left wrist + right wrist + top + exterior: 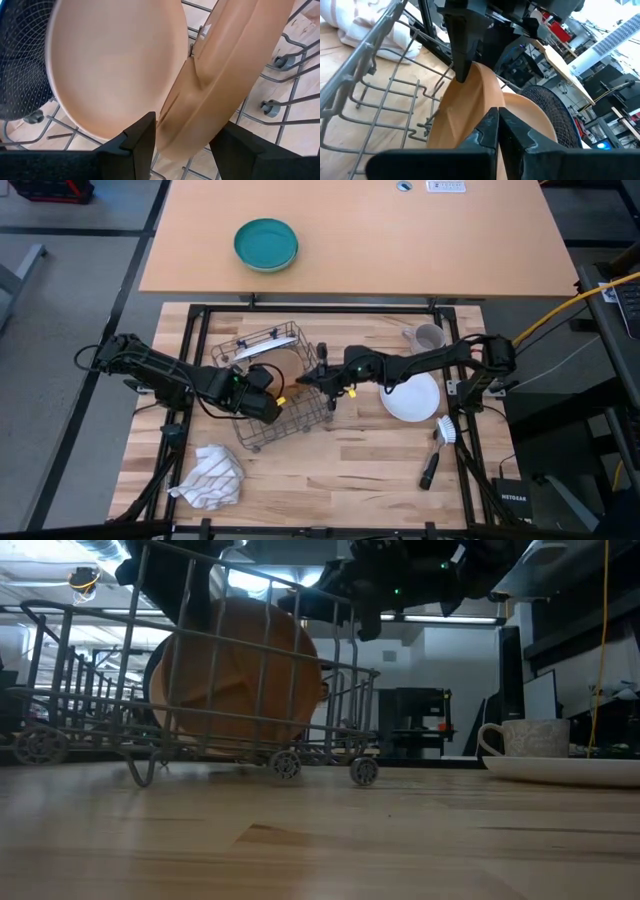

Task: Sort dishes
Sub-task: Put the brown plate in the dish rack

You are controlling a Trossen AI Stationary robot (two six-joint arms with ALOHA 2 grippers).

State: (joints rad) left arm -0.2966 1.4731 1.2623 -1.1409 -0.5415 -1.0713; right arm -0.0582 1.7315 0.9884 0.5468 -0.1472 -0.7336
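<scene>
While both arms are reaching into the wire rack (pixel 270 395) on the tabletop (pixel 330 470):
Left end effector (pixel 182 145): fingers standing spread astride the rim of the peach-pink bowl (pixel 150 70), which is standing on edge inside the rack.
Right end effector (pixel 498 131): fingers pressing together, empty, hanging just above the bowl.
White plate (pixel 412 397): lying beside the rack.
Grey mug (pixel 428 337): sitting near the plate.

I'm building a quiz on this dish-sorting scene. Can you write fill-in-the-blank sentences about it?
The peach-pink bowl stands on edge inside the wire ____. 
The grey mug sits beside the ____ plate. 
The right tool is ____. 
The teal-green bowl sits on the ____ table.

Missing words: rack; white; shut; far
</scene>
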